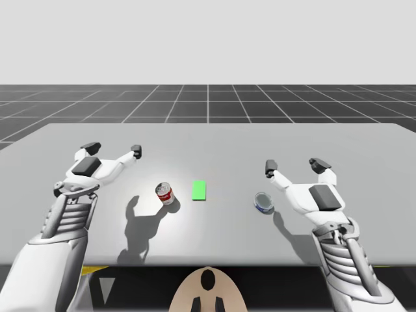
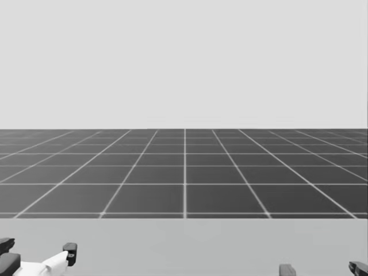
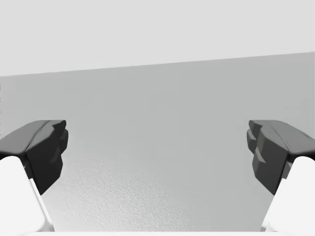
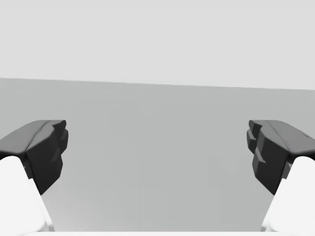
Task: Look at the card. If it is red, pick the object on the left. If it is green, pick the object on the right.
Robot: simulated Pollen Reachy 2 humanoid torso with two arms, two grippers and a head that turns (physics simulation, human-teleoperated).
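Right pincer [image 2: 322, 268] mostly off-frame

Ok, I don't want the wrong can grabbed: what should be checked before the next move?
1. Read the card: green, so take the right object. Ok.
2. Find the blue can: right of card. Ok.
3. Check right gripper: open, empty. Ok.
4. Check left gripper: open, apart from red can. Ok.
5. Is blue can upright: cannot tell.
6. Head aimed at card: not ok, it faces the far floor.
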